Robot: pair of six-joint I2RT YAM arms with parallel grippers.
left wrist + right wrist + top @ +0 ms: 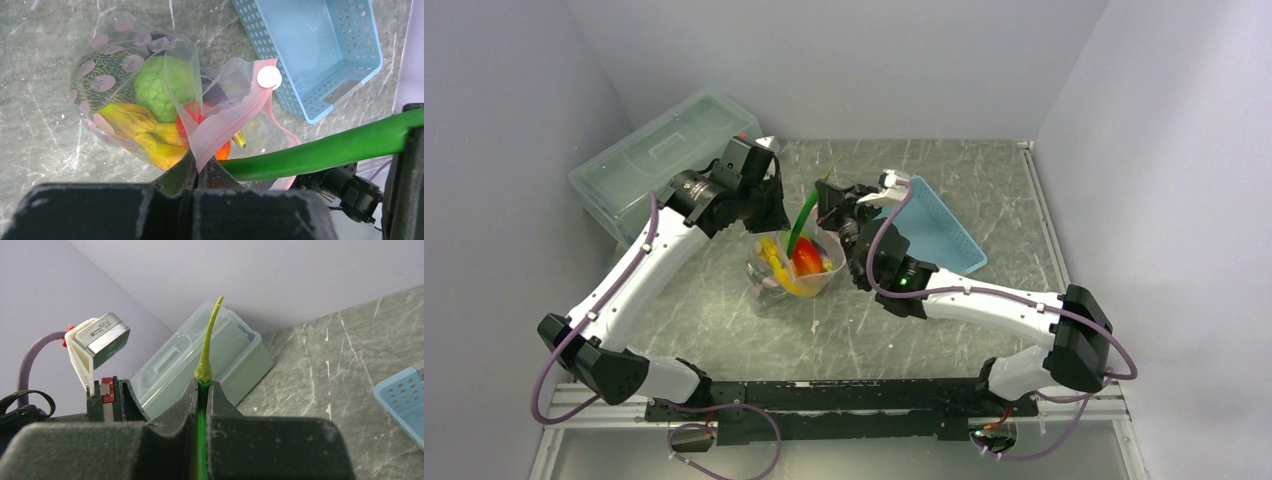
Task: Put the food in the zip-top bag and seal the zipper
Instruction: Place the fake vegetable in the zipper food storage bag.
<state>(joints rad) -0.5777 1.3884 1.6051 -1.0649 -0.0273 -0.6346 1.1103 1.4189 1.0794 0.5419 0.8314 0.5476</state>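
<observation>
Left gripper [198,169] pinches the pink zipper [227,125]!
Right gripper [202,390] clamps a green chili [207,347] at the zip-top bag [125,30] mouth.

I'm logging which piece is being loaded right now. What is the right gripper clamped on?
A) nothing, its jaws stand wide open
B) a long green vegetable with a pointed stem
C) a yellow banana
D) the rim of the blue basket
B: the right gripper is shut on the long green vegetable. Its pointed stem sticks up between the fingers, and in the top view it curves down toward the zip-top bag.
</observation>
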